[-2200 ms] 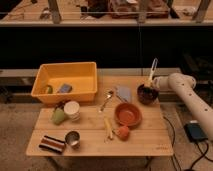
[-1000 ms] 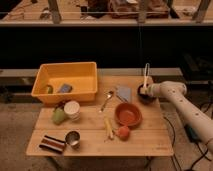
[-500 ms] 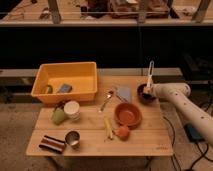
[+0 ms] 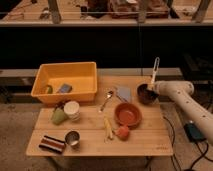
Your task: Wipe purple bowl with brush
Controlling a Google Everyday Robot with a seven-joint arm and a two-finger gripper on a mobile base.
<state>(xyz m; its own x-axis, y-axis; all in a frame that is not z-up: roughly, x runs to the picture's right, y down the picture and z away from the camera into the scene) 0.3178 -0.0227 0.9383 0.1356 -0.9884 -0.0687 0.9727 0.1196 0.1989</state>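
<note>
The purple bowl [image 4: 144, 95] is a small dark bowl at the right edge of the wooden table [image 4: 90, 137]. My gripper [image 4: 152, 90] sits at the end of the white arm, right over the bowl's right rim. It is shut on the brush [image 4: 154, 71], whose pale handle sticks up and tilts slightly right above the bowl. The brush's dark head is down in the bowl and hidden. The wider orange bowl [image 4: 127, 114] lies to the front left of the purple bowl.
A yellow bin [image 4: 66, 80] holds a sponge at the back left. A metal spoon [image 4: 106, 100], a grey cloth [image 4: 123, 93], a yellow utensil [image 4: 107, 127], an orange ball [image 4: 122, 132], cups [image 4: 71, 109], a metal cup [image 4: 72, 138] and a striped block [image 4: 51, 144] lie on the table.
The brush handle has swung over the purple bowl, leaning right, then upright, now tilted right. The gripper has stayed at the bowl's rim.
</note>
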